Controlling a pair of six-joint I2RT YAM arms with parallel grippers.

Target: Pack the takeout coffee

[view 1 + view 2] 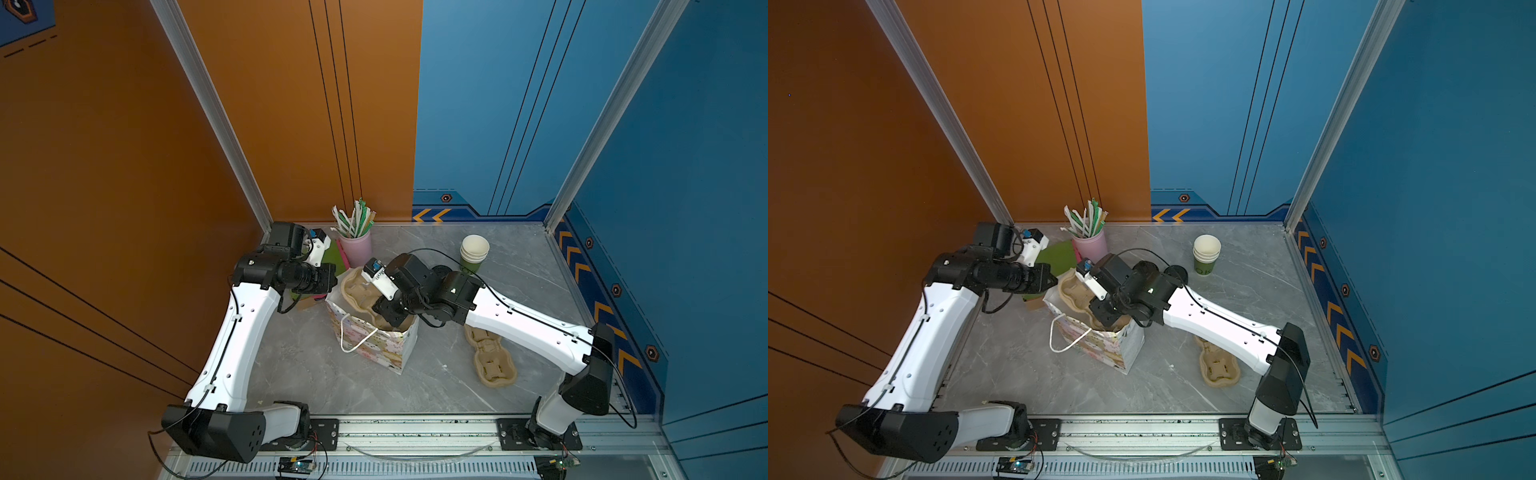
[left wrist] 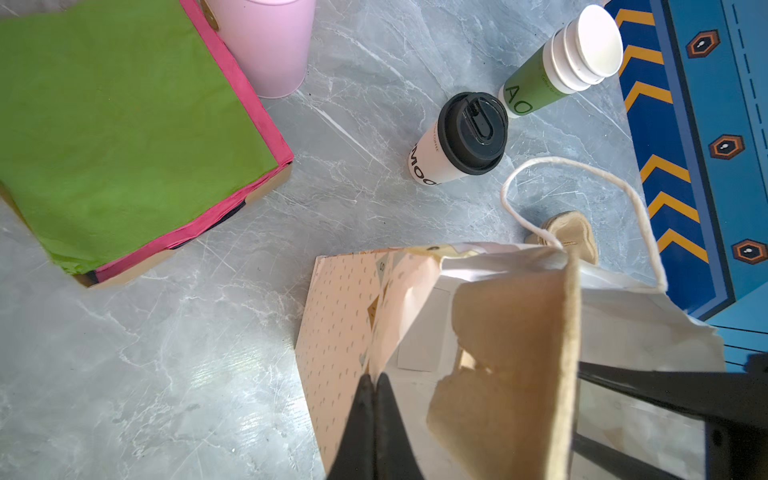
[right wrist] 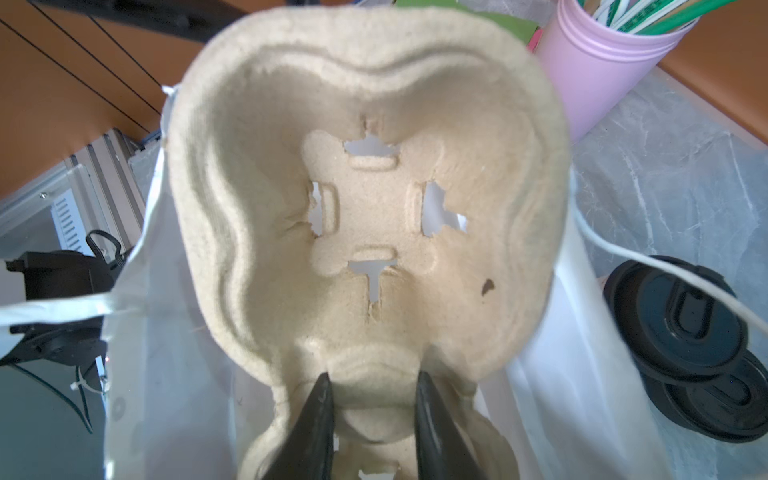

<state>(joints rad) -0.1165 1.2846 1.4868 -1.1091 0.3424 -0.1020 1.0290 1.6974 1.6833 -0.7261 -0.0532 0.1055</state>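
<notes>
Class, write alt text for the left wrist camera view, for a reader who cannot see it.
The left gripper, closed, pinches the rim of a patterned paper bag holding a pulp cup carrier. Beyond it, on the grey marble table, the lidded takeout coffee stands beside a stack of lidless cups, with green napkins and a pink cup nearby.

Left pincer [image 2: 374, 378] pinches tight; right pincer [image 3: 372, 375] grips, half-spread.

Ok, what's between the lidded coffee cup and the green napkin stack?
Nothing: bare tabletop separates lidded coffee cup from green napkin stack, per the left wrist view.
</notes>
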